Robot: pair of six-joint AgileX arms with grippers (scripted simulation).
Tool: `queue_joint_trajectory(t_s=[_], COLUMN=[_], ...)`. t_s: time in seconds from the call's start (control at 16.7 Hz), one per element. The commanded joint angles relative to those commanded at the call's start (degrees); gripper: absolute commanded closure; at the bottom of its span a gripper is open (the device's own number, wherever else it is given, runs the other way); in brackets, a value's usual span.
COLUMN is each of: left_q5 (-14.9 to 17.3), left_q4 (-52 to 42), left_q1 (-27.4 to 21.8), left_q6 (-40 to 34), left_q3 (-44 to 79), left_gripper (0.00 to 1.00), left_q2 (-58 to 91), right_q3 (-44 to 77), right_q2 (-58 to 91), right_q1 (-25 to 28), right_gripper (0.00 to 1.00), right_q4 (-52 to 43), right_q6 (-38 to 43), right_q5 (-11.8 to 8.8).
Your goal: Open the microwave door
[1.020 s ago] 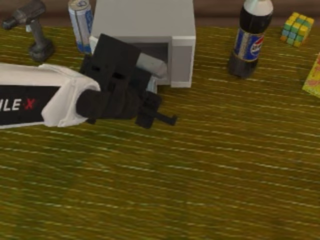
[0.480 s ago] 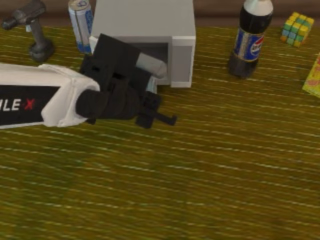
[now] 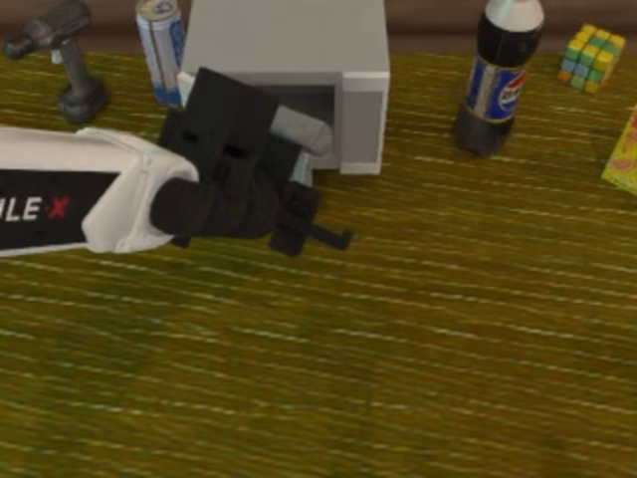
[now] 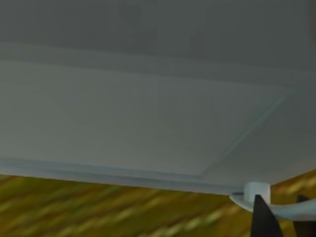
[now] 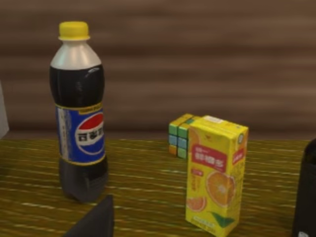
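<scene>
The light grey microwave [image 3: 284, 40] stands at the back middle of the table. Its door [image 3: 299, 127] is swung partly out, and a dark cavity shows beside the grey control panel [image 3: 363, 124]. My left arm reaches across the front of it and hides most of the door. In the left wrist view the pale door [image 4: 148, 108] fills the picture. My left gripper [image 4: 281, 217] has its dark fingertips [image 4: 261, 219] on either side of the door's light handle strip [image 4: 257, 189]. The right gripper [image 5: 202, 219] is out of the top view and open, with its fingers wide apart.
A drill [image 3: 70, 60] and a can [image 3: 161, 45] stand left of the microwave. A cola bottle [image 3: 498, 75], a colour cube [image 3: 590, 57] and a yellow juice carton [image 3: 624, 149] are at the right.
</scene>
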Motion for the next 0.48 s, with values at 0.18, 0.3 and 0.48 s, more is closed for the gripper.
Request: queue_joint_trajectory(t_s=[0.18, 0.3, 0.48], left_q5=[0.78, 1.51, 2.07], left_q4=[0.05, 0.23, 0.2], left_q1=[0.65, 1.21, 1.67], left_q6=[1.31, 2.43, 3.31], left_q3=[-0.7, -1.15, -1.67], left_gripper=[1.0, 1.0, 1.0], left_q2=[-0.53, -1.08, -1.33], right_q3=[0.0, 0.0, 0.0], right_q2=[0.0, 0.0, 0.0], right_q1=[0.0, 0.0, 0.0], right_gripper=[0.0, 0.0, 0.0], right_q4=[0.0, 0.0, 0.0], right_q6=[0.0, 0.0, 0.0], right_q5=[0.0, 0.0, 0.0])
